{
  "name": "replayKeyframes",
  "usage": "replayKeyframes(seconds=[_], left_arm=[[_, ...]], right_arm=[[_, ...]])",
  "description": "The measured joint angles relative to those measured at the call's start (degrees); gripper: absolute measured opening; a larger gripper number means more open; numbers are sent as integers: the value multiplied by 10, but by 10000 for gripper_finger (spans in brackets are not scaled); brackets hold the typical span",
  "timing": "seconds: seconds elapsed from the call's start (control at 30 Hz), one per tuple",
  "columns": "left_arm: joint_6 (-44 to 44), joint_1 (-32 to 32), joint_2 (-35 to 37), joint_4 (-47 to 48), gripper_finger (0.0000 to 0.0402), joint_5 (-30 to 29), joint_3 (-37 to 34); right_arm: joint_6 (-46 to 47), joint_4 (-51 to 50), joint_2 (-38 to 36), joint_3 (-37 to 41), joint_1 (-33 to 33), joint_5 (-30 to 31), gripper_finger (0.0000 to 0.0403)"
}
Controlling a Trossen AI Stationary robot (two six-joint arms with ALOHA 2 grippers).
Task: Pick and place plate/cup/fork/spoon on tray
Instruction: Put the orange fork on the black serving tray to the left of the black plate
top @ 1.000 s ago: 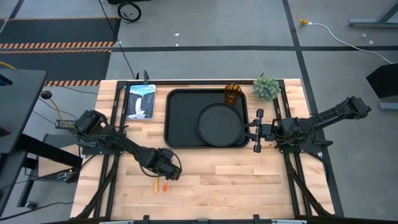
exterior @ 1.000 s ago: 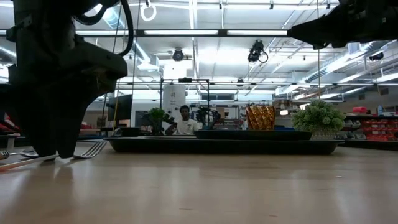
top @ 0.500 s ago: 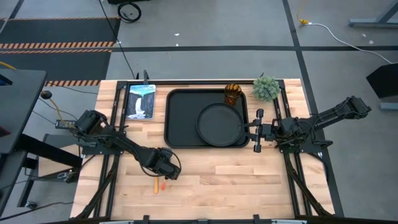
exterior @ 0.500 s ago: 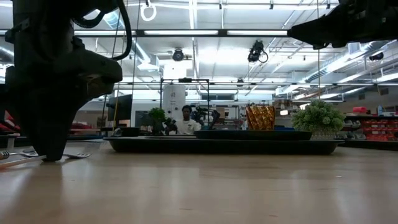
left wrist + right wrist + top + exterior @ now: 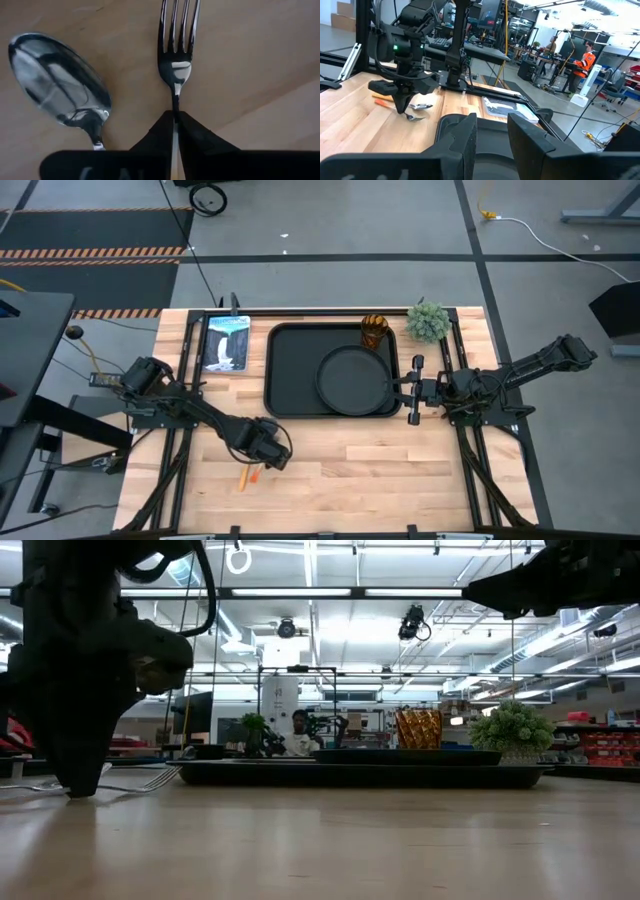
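Observation:
The fork (image 5: 176, 50) and the spoon (image 5: 60, 80) lie side by side on the wooden table at its near left. Their orange handles (image 5: 249, 476) stick out from under my left gripper (image 5: 262, 450), which stands over them, shut on the fork. The black tray (image 5: 290, 370) lies at the far middle, with the round plate (image 5: 355, 378) on its right half and the amber cup (image 5: 374, 332) in its far right corner. My right gripper (image 5: 415, 390) waits open beside the tray's right edge. My left gripper pinches the fork's thin neck (image 5: 175, 102), just behind the tines, between its two fingers (image 5: 192, 131). The fingers come from above and point down. The fork lies nearly flat at table height, its tines (image 5: 155, 780) pointing away from the gripper. I cannot tell whether it is clear of the wood.
A small green plant (image 5: 428, 322) stands at the far right, next to the cup. A picture card (image 5: 226, 342) lies left of the tray. Bare wood stretches across the table's near half. People stand in the room beyond the table.
My left gripper has shut: its spread fingers have come together on the fork's neck. The handles of the fork and the spoon have shifted a little toward the table's left edge.

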State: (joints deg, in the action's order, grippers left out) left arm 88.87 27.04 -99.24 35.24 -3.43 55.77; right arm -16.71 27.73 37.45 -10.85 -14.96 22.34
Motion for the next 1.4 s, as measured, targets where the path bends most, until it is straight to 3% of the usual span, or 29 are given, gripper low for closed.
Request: replayKeyframes(seconds=[0.23, 0.37, 0.67, 0.83, 1.07, 1.4], left_arm=[[-74, -26, 2, 7, 22, -9, 62], [-135, -55, 3, 25, 22, -47, 97], [-254, -189, 3, 37, 23, -118, 100], [-311, -269, 3, 13, 23, -119, 100], [-317, -360, -2, 3, 23, -90, 101], [-297, -402, -20, -14, 23, -57, 101]], right_arm=[[0, 0, 0, 0, 0, 0, 116], [0, 0, 0, 0, 0, 0, 116], [0, 0, 0, 0, 0, -9, 116], [0, 0, 0, 0, 0, -10, 116], [0, 1, 0, 0, 0, -10, 116], [2, 1, 0, 0, 0, -12, 116]])
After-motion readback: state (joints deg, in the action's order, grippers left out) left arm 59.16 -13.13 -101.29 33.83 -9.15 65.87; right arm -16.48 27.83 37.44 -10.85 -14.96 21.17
